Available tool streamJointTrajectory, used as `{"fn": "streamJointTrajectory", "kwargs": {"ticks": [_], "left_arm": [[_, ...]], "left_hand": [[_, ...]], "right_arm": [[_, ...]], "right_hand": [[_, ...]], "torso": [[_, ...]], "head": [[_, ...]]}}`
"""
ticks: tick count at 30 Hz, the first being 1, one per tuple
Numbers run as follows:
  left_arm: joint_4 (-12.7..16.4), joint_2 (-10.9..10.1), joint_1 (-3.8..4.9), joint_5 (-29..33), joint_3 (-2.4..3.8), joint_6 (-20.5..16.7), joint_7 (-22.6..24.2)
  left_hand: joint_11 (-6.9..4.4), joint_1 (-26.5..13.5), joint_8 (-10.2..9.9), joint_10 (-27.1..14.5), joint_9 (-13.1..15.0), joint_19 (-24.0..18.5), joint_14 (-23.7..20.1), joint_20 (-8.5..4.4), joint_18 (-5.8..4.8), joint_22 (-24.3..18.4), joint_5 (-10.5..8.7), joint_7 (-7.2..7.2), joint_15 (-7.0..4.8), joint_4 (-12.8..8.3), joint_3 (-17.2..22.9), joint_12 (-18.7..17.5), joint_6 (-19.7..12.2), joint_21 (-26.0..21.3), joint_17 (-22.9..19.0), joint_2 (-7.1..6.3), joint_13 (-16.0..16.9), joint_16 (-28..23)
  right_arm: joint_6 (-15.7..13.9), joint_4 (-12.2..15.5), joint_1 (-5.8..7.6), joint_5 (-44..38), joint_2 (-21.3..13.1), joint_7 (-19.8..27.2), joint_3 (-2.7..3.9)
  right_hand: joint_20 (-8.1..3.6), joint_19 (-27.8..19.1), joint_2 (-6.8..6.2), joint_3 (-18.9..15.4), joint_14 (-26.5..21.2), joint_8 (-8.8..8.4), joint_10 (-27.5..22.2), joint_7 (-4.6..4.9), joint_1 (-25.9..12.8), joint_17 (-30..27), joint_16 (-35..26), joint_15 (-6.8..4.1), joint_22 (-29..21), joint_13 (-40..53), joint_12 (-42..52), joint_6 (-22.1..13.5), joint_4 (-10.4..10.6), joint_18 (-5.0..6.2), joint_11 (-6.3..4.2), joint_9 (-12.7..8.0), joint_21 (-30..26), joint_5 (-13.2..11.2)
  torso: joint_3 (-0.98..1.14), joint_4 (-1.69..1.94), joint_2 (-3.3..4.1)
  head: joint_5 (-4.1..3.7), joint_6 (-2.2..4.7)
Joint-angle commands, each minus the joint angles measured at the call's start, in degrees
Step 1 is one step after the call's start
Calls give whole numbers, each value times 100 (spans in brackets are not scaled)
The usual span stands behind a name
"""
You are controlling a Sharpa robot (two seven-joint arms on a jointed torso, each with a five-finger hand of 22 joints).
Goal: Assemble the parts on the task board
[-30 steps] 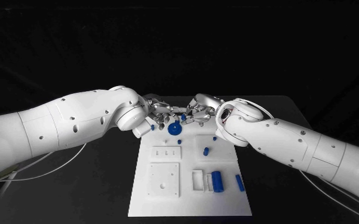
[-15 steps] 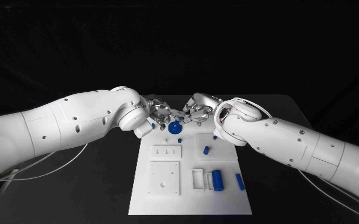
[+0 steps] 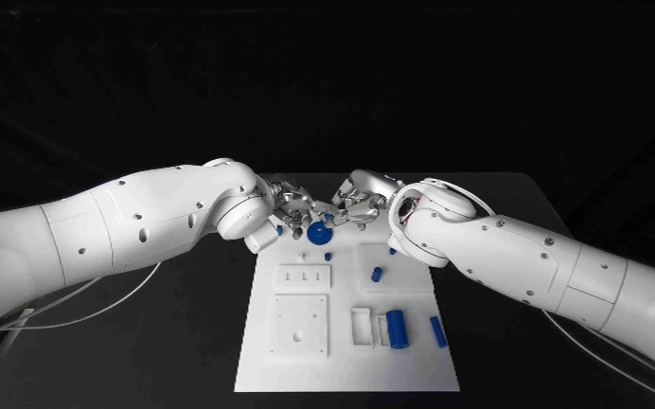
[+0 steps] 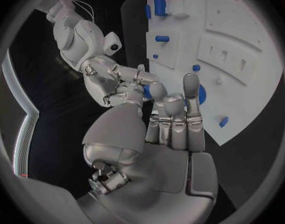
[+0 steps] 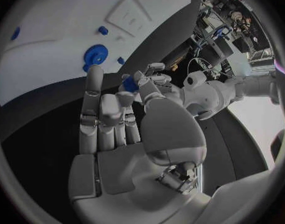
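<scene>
The white task board lies in the middle of the table. A blue gear stands at its far end. Just above that end my left hand and right hand meet fingertip to fingertip. A small blue part sits between them. My right hand pinches it with thumb and finger. The left hand's thumb touches it, and whether that hand grips it is hidden.
A large blue cylinder and a blue bar lie at the board's near right. A short blue piece and a small peg stand mid-board. Another blue piece lies by the board's far left corner.
Both hands have drawn slightly closer together over the far end of the board, with the small blue part still between them. The parts on the board have not moved.
</scene>
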Motion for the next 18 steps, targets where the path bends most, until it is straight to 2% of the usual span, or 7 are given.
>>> {"fn": "streamJointTrajectory", "kwargs": {"ticks": [1, 6, 9, 10, 12, 14, 18], "left_arm": [[12, 9, -7, 7, -2, 90, 87], [13, 4, -7, 48, -2, 50, 105], [18, 2, -7, 72, -2, -1, 123], [20, 1, -7, 79, -2, -14, 127], [25, 1, -7, 89, -2, -42, 131], [30, 0, -8, 94, -2, -65, 133], [37, -4, -10, 101, -2, -134, 133]], "left_hand": [[20, 35, 6, -18, 3, 50, -36, 5, -45, 19, 44, -11, -1, -57, 32, 35, 69, -30, -1, 100, -6, 20], [-15, 223, 27, -15, 54, 61, -30, -13, -56, 64, 270, -80, -25, -211, 154, 30, 238, -57, 13, 231, -9, 33], [-62, 342, 42, -17, 309, 69, -19, -59, -90, 116, 1292, -168, -65, -427, 273, 26, 381, -66, 67, 235, 2, 79], [-75, 328, 53, -19, 407, 71, -16, -68, -99, 132, 1454, -170, -74, -462, 289, 29, 407, -66, 86, 218, 8, 95], [-129, 215, 71, -17, 1143, 69, -23, -108, -138, 226, 1693, -212, -87, -610, 365, 26, 411, -89, 126, 161, 28, 131], [-118, 175, 69, -19, 1461, 79, -20, -107, -141, 262, 1842, -248, -104, -651, 408, 24, 385, -106, 132, 162, 35, 137], [-199, -33, 225, -22, 3396, 112, -19, -137, -180, 403, 2184, -353, -144, -602, 509, 26, 163, -210, 148, -10, 56, 167]], "right_arm": [[20, -5, 3, -1, 16, 15, 4], [26, -28, 3, -2, 34, 18, 4], [24, -46, 2, -2, 52, 26, 2], [24, -53, 1, -2, 59, 29, 1], [22, -62, 1, -2, 70, 33, -2], [20, -67, 0, -2, 77, 37, -5], [5, -73, -1, -4, 83, 44, -10]], "right_hand": [[-39, 183, 27, 37, 17, 16, -7, -138, 21, 2, 16, -37, -8, 0, -14, 192, -11, -87, -26, 25, 14, 13], [-39, 183, 27, 37, 17, 16, -7, -138, 21, 2, 16, -37, -8, 0, -14, 192, -11, -87, -26, 25, 14, 13], [-39, 183, 27, 37, 17, 16, -7, -138, 21, 2, 16, -37, -8, 0, -14, 192, -11, -87, -26, 25, 14, 13], [-39, 183, 27, 37, 17, 16, -7, -138, 21, 2, 16, -37, -8, 0, -14, 192, -11, -87, -26, 25, 14, 13], [-39, 183, 27, 37, 17, 16, -7, -138, 21, 2, 16, -37, -8, 0, -14, 192, -11, -87, -26, 25, 14, 13], [-39, 183, 27, 37, 17, 16, -7, -138, 21, 2, 16, -37, -8, 0, -14, 192, -11, -87, -26, 25, 14, 13], [-39, 183, 27, 37, 17, 16, -7, -138, 21, 2, 16, -37, -8, 0, -14, 192, -11, -87, -26, 25, 14, 13]], "torso": [[3, 1, 2], [2, 0, 1], [4, 0, 4], [5, -1, 6], [6, 1, 9], [6, 2, 9], [5, -2, -1]], "head": [[4, -2], [4, -5], [9, -11], [12, -13], [12, -19], [14, -24], [16, -34]]}}
